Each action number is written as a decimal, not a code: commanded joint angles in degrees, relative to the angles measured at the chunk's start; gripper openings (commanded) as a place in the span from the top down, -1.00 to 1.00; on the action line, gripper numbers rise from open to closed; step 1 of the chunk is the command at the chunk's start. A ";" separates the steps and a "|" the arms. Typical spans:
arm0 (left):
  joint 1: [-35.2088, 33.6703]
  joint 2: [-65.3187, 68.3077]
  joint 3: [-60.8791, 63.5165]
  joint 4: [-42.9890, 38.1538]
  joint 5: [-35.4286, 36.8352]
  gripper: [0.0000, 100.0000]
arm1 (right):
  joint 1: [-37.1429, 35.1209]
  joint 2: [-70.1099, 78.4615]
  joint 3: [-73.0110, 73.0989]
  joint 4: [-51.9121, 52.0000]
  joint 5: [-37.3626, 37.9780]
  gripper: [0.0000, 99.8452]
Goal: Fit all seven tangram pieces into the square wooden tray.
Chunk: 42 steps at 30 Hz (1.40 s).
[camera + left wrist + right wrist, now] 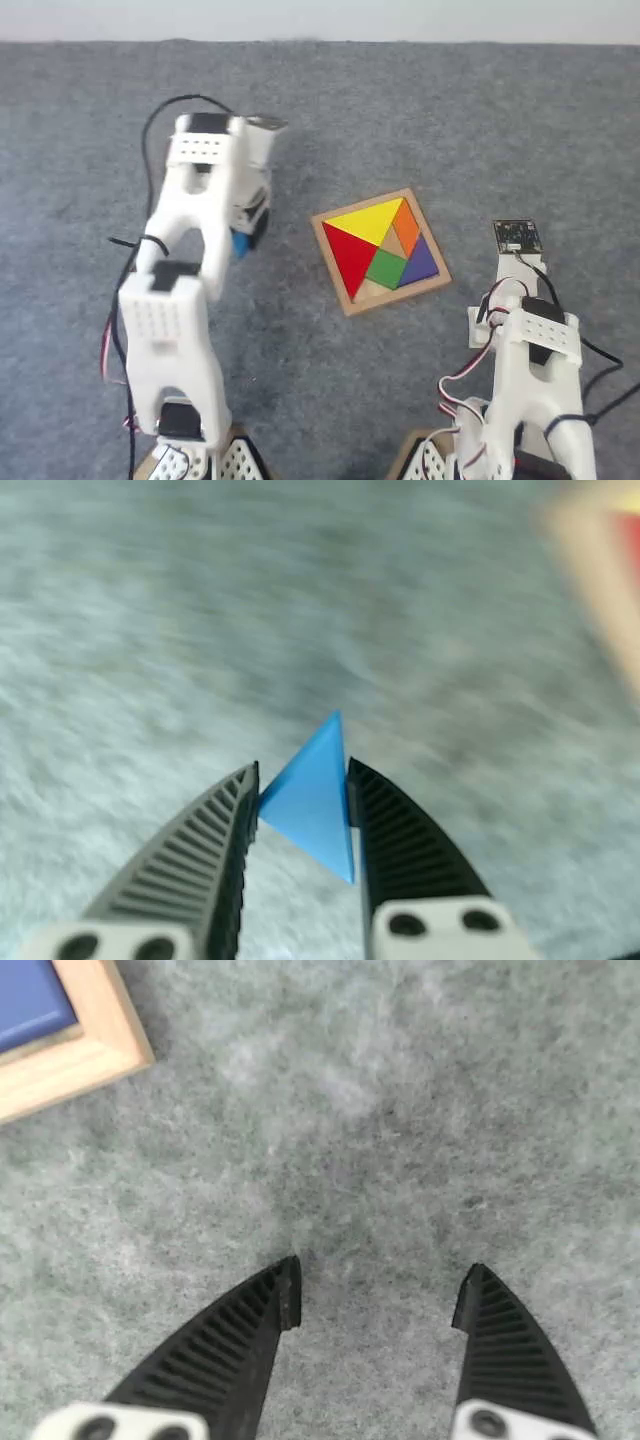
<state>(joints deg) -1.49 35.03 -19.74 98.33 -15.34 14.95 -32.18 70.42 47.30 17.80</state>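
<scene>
The square wooden tray (431, 244) lies tilted at the middle of the grey felt, holding yellow (368, 221), red (347, 257), green (386, 269), purple (419, 262) and orange (406, 224) pieces, with bare wood showing at two spots. My left gripper (302, 785) is shut on a blue triangle (314, 800), held above the felt to the left of the tray; that blue triangle (240, 243) peeks out under the left arm in the high view. My right gripper (382, 1295) hangs open over bare felt near the tray's corner (85, 1050), by the purple piece (32, 1000).
Grey felt covers the whole table. The left arm (190, 260) stretches over the left half; the right arm (530, 350) stays at the bottom right. A strip of the tray's edge (600, 560) shows blurred in the left wrist view.
</scene>
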 commanded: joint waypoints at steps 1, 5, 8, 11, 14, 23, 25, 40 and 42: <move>9.58 -17.58 10.24 0.09 0.18 0.94 | -0.40 -2.33 -0.18 -0.92 0.53 0.47; 19.69 -24.18 19.38 -8.44 0.35 0.94 | -0.22 -2.42 -0.18 -0.92 0.53 0.47; 26.29 -26.02 23.87 -14.77 0.62 0.94 | 0.75 -2.51 -0.35 -0.92 0.53 0.47; 30.95 -26.02 27.12 -20.66 0.62 0.94 | 3.91 -2.51 -1.23 -0.92 0.09 0.47; 34.46 -26.02 29.58 -25.14 0.35 0.94 | 4.26 -2.51 -1.32 -0.84 0.00 0.47; 36.13 -23.21 31.25 -30.07 -1.14 0.93 | 4.18 -2.33 -1.23 -0.92 0.35 0.47; 36.40 -20.84 31.16 -30.15 -2.20 0.93 | 4.18 -2.33 -1.23 -0.92 0.35 0.47; 36.31 -18.73 31.16 -30.86 -2.64 0.74 | 2.24 -2.07 -1.14 -0.92 0.44 0.47; 36.31 -18.73 31.08 -30.86 -2.64 0.74 | 2.15 -2.07 -1.14 -0.92 0.44 0.47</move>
<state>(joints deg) 35.08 17.01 11.91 68.62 -17.01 17.49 -32.18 70.42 47.30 17.89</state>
